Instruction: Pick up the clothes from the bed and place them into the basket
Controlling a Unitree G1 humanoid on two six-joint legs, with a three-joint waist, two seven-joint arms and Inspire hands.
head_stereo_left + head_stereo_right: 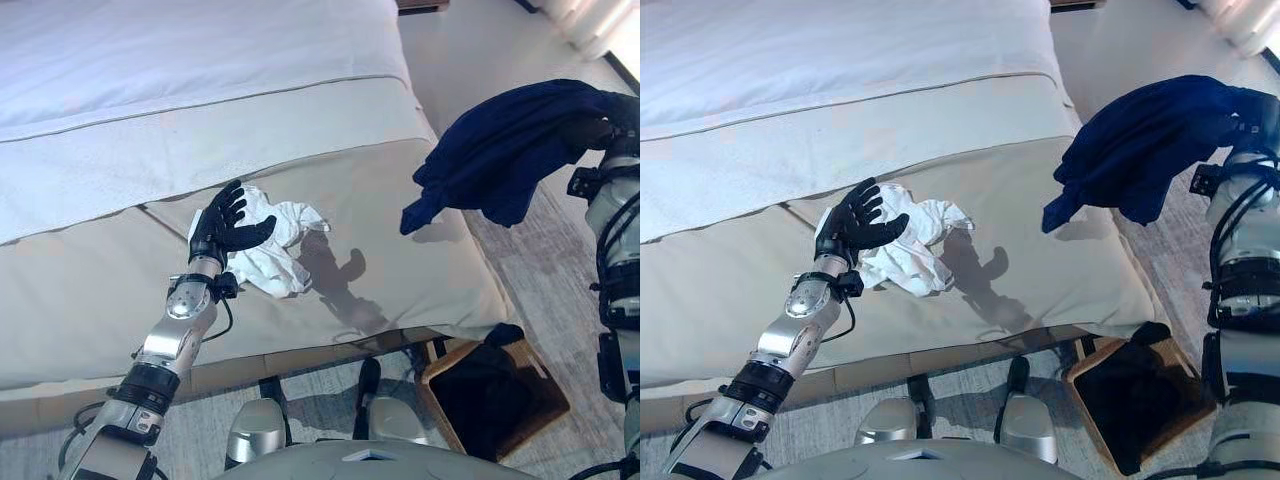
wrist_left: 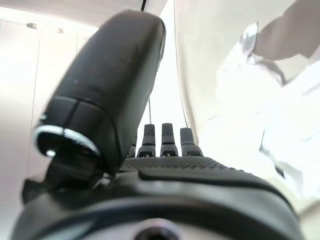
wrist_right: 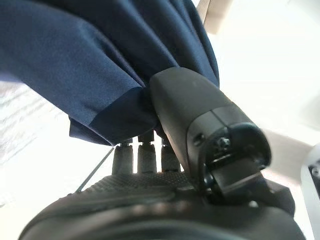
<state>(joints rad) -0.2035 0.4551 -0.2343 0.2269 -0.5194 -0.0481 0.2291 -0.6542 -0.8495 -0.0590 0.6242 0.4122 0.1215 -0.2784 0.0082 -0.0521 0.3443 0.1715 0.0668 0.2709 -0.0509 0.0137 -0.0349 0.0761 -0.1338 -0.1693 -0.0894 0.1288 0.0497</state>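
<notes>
A crumpled white garment [image 1: 278,248] lies on the beige bed cover [image 1: 400,200] near the bed's front edge. My left hand [image 1: 225,225] is open with fingers spread, at the white garment's left side; its straight fingers also show in the left wrist view [image 2: 162,137]. My right hand [image 3: 190,120] is shut on a navy blue garment [image 1: 510,150] and holds it hanging in the air above the bed's right front corner. A wooden-rimmed basket [image 1: 548,372] stands on the floor below, by the bed's corner, with dark clothes [image 1: 485,390] inside.
White bedding [image 1: 200,90] covers the far part of the bed. Light floor [image 1: 480,50] runs along the bed's right side, with a grey rug [image 1: 560,280] by the basket.
</notes>
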